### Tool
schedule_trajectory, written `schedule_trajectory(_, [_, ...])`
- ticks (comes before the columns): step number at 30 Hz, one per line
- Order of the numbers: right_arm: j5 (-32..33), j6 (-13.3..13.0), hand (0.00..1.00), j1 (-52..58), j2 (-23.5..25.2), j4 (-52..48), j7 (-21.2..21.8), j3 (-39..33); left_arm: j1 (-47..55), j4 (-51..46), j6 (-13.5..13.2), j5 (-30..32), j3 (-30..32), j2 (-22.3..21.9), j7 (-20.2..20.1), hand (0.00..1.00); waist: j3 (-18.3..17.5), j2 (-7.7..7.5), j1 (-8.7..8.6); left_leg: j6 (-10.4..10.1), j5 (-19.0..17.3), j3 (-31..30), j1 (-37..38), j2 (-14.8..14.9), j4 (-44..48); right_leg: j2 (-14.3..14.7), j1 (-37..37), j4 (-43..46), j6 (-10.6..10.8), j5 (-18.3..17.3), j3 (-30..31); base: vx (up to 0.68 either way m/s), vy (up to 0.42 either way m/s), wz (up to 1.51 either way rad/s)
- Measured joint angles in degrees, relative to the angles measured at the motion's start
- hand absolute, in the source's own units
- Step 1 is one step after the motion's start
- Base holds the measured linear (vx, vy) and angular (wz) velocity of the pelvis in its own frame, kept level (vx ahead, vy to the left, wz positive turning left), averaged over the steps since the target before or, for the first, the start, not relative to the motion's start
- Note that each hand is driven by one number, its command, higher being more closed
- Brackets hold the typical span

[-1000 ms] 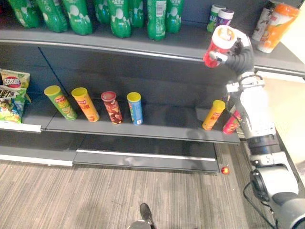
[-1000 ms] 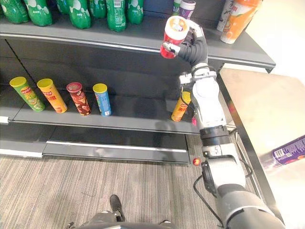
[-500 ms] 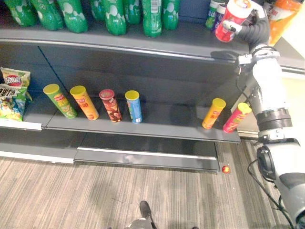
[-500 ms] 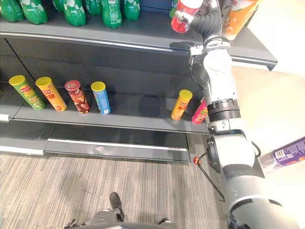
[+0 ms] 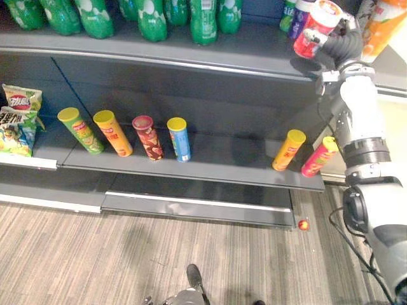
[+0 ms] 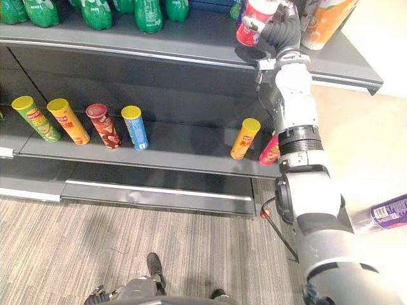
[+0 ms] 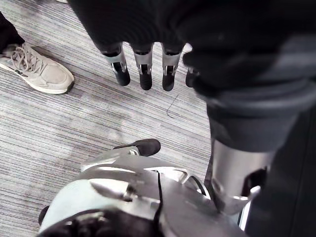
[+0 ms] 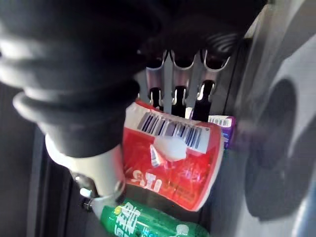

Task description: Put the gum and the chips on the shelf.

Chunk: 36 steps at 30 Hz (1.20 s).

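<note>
Up high, grips the red, white-capped gum canister (image 5: 316, 28) in the curled right hand (image 5: 336, 46), tilted just above the right end of the top shelf (image 5: 191, 54), beside two small canisters (image 5: 301, 18) and an orange bottle (image 5: 388, 22), and hangs the left hand (image 7: 143, 64), fingers straight and empty, over striped floor (image 7: 74, 123) near a person's shoe (image 7: 34, 69).

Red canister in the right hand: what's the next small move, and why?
Probably tip it upright and lower it onto the top shelf before letting go. The right hand grips the red canister tilted, seemingly just above the shelf's bare patch beside the small canisters, not resting on it.
</note>
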Motion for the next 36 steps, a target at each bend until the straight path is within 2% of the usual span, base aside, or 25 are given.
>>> schedule_trajectory(5, [0.00,-0.01,1.00,-2.03,0.27,2.39,-0.12,-2.00,-0.75,0.01,0.00,-0.04,0.02,-0.56,0.09,0.00,1.08,0.95,0.27,-0.24,0.17,-0.59,-0.12,0.14,-0.02,0.30,0.19,-0.05,-0.26,-0.18,-0.62,0.01,-0.009,0.03])
schedule_trajectory(10, [-0.26,-0.20,1.00,-2.98,0.16,5.08,-0.53,-6.36,-1.99,0.01,-0.02,-0.04,-0.09,-0.67,0.13,0.00,1.37,0.94,0.72,-0.37,0.62,-2.26,-1.12,0.14,-0.02,0.66,0.27,-0.15,-0.50,-0.35,-2.25,0.02,-0.012,0.16])
schedule_trajectory(17, [-1.08,-0.55,1.00,-4.16,0.21,6.70,-0.32,-6.33,-2.21,0.03,0.00,-0.04,-0.11,-0.66,0.45,0.00,2.24,0.87,1.08,-0.62,0.68,-3.43,-1.12,0.23,-0.02,0.95,0.97,-0.01,-1.49,-1.02,-3.25,0.00,-0.002,0.09])
schedule_trajectory(32, [-5.69,-0.84,1.00,-4.31,0.69,6.43,-0.21,-4.74,-2.30,0.01,-0.05,-0.04,-0.13,-0.37,0.72,0.00,2.83,0.28,1.08,-0.68,0.66,-3.42,-1.15,0.51,-0.02,0.97,0.94,0.00,-1.47,-1.03,-3.22,0.00,0.000,0.00])
schedule_trajectory(36, [-5.80,-1.78,1.00,-4.20,0.68,6.43,-0.21,-3.62,-2.31,0.00,-0.09,-0.59,-0.41,-0.28,0.82,0.00,3.01,-0.05,1.02,-0.68,0.66,-3.20,-1.11,0.62,-0.02,1.02,0.84,0.03,-1.45,-1.01,-3.02,0.00,0.000,-0.01])
